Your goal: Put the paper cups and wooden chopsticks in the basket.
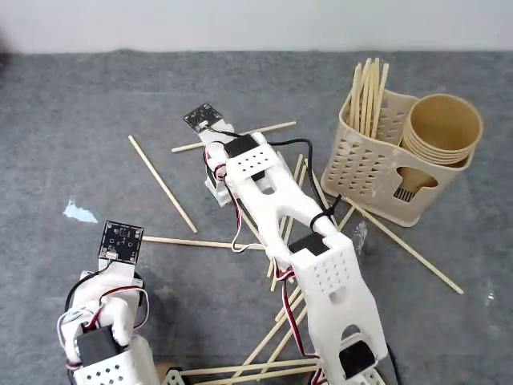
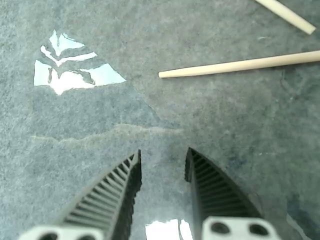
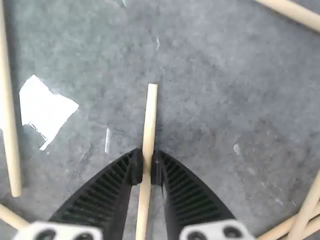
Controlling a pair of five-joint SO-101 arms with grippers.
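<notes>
In the right wrist view my right gripper is shut on a wooden chopstick that runs between its fingertips and ends just beyond them. The right arm stretches over the table's middle, left of the beige basket. The basket holds a stack of paper cups and several upright chopsticks. My left gripper is open above bare mat, and a chopstick lies a little beyond its tips. Loose chopsticks lie scattered on the grey mat.
A torn pale scrap is stuck to the mat at the left. More chopsticks lie by the basket's front and near the arm bases. A small clear wrapper sits beside the right arm.
</notes>
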